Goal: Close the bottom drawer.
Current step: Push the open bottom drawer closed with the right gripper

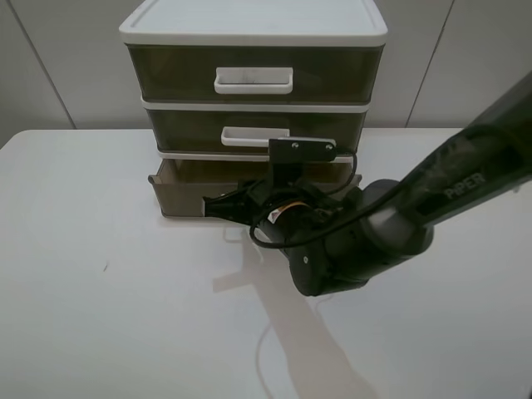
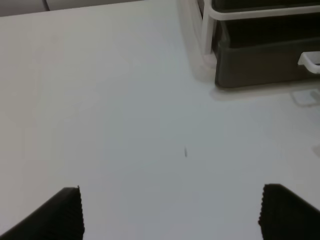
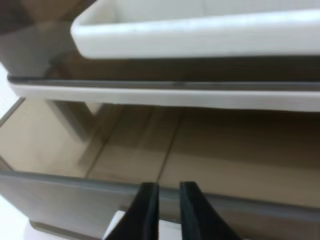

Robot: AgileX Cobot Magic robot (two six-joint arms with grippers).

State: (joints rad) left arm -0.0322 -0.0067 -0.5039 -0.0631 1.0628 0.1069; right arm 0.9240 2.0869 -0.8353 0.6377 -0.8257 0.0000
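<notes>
Plastic, smoky-brown and translucent, forms the bottom drawer [image 1: 179, 198], shallow and wide. It is the lowest in the white-framed drawer unit [image 1: 253, 33], at the middle of the far edge of the desk [image 1: 100, 316], and stands partly pulled out. The right gripper [image 3: 168, 207] is at its front wall, smooth black fingers [image 3: 146, 212] nearly together. The left gripper [image 2: 172, 215] is spread wide, its ribbed pads [image 2: 72, 212] over the bare matte desk.

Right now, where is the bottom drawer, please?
In the exterior high view, the bottom drawer juts out beneath the middle drawer, right gripper at its front.
</notes>
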